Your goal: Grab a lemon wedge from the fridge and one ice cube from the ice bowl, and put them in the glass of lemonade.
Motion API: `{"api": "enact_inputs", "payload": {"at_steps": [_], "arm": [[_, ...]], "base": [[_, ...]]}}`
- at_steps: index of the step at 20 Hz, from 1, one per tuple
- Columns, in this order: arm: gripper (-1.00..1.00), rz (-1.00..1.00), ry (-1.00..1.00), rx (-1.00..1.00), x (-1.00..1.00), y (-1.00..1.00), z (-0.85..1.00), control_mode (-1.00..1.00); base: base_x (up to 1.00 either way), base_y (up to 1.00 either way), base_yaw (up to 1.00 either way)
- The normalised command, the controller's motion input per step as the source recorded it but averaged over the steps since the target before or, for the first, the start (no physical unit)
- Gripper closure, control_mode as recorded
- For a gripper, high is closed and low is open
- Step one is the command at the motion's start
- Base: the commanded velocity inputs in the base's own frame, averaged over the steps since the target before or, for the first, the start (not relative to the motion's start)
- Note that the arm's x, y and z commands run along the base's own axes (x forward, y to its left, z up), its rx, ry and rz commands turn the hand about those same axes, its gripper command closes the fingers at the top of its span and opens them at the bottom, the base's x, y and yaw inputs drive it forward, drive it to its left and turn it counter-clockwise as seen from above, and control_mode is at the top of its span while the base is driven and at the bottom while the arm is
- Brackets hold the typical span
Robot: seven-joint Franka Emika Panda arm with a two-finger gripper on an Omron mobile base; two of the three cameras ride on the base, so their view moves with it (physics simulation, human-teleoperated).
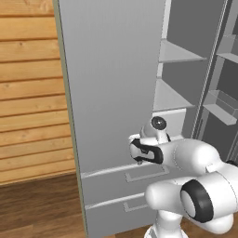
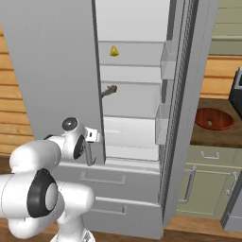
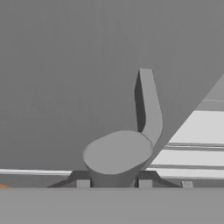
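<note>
Gripper (image 3: 113, 183) closing around the left fridge (image 1: 111, 93) door handle (image 3: 148, 105); lemon wedge (image 2: 114, 51) on its shelf, ice not fetched.

The fridge (image 2: 52, 71) stood tall and grey, its right door swung wide open and its left door closed, with two drawers below. Inside, pale shelves were stacked one above another. The lemon wedge (image 2: 114, 51), a tiny yellow piece, lay on an upper shelf near the left side of the opening. A sink, round, shallow and reddish-brown, was set into the counter to the right of the fridge, beyond the open door.
</note>
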Motion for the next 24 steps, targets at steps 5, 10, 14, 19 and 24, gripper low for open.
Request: {"api": "enact_inputs", "payload": {"at_steps": [5, 10, 14, 19, 24], "arm": [[1.0, 0.0, -0.1, 0.0, -0.45, 0.32, 0.22, -1.0], [1.0, 0.02, -0.14, 0.0, -0.99, 0.43, 0.59, -1.0], [1.0, 0.06, -0.18, 0.0, -1.0, 0.47, 0.35, -1.0], [1.0, 0.06, -0.21, 0.02, -0.91, -0.08, 0.46, -1.0], [1.0, -0.11, 0.03, 0.15, 0.0, -0.78, 0.99, -1.0]], "base": [[0.0, 0.0, 0.0], [0.0, 0.0, 0.0], [0.0, 0.0, 0.0], [0.0, 0.0, 0.0], [0.0, 0.0, 0.0]]}}
